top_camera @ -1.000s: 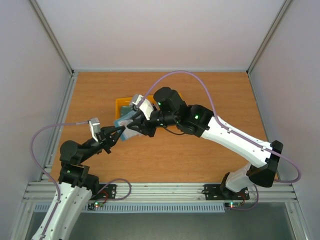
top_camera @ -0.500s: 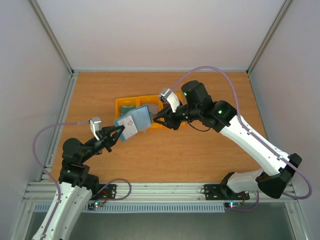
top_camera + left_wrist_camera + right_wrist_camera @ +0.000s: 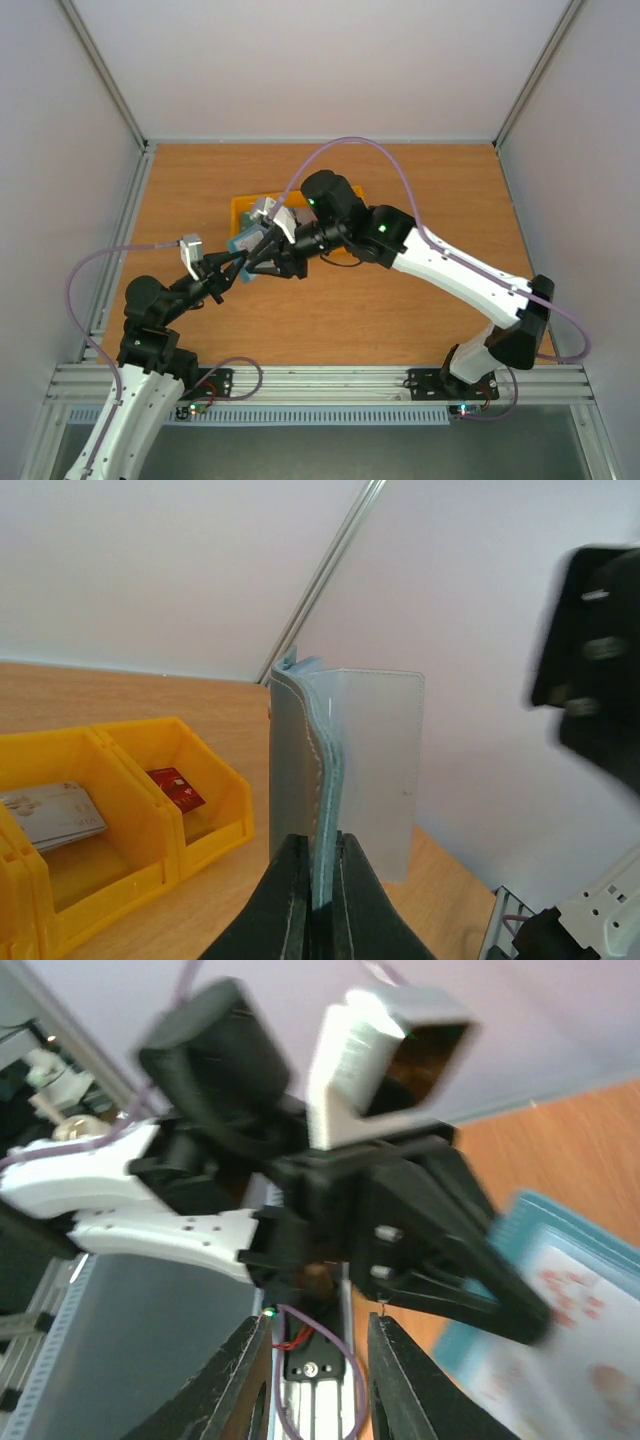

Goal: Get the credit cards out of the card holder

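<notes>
Dusty-blue card holder (image 3: pixel 295 770) clamped by one edge in left jaws, nearer the left edge of the bench (image 3: pixel 200 180). Right jaws parted, empty; risk of holder slipping free under a hard pull.

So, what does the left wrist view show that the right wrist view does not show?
Only the left wrist view shows the yellow bins, with a red card and a whitish card in separate compartments. Only the right wrist view shows the left arm and its white camera housing. Both show the card holder held by the left gripper.
</notes>
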